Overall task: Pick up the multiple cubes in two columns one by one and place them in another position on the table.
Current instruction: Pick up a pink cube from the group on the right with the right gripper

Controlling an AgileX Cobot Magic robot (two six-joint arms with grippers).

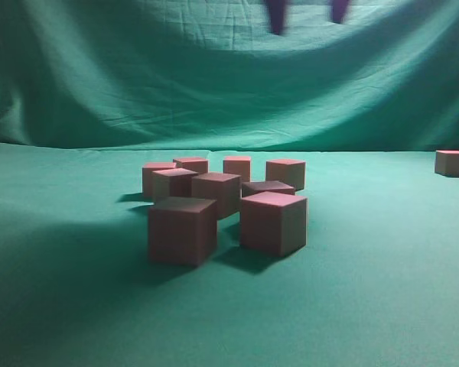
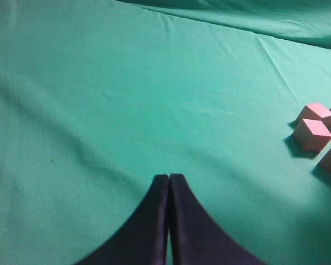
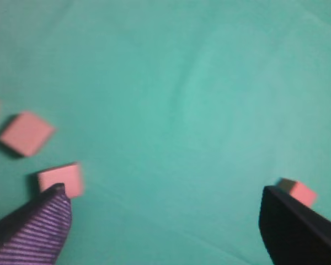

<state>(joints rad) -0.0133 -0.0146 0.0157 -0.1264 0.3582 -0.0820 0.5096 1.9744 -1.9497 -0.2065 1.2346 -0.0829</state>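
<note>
The cubes point(image 1: 214, 200) are sitting in a loose cluster just left of the middle of the table point(image 1: 367, 306), nine of them as far as can be counted, in two rough rows running away from the exterior camera. One more cube point(image 1: 452, 163) is lying alone at about three o'clock from the cluster, well apart, near the far right edge.

Judging by their sharp edges and matte faces, they are probably light, stiff blocks that are not going to slip or crush. Pinching two opposite flat sides, low and square, is looking like the sound hold. The two nearest cubes are standing apart enough for fingers to enter; those behind are packed closer.

The right gripper point(image 3: 165, 221) is hanging high above the cloth with its fingers point(image 3: 36, 229) spread wide and holding nothing; in the exterior view only two blurred dark tips are showing at twelve o'clock. The left gripper point(image 2: 169, 190) is hovering over bare cloth with its fingers pressed together, the cluster lying at its two o'clock.

The rear cubes are partly hiding behind the front ones, so their exact count and spacing are hard to make out. The right wrist view is blurring, and both arms are cut off.
</note>
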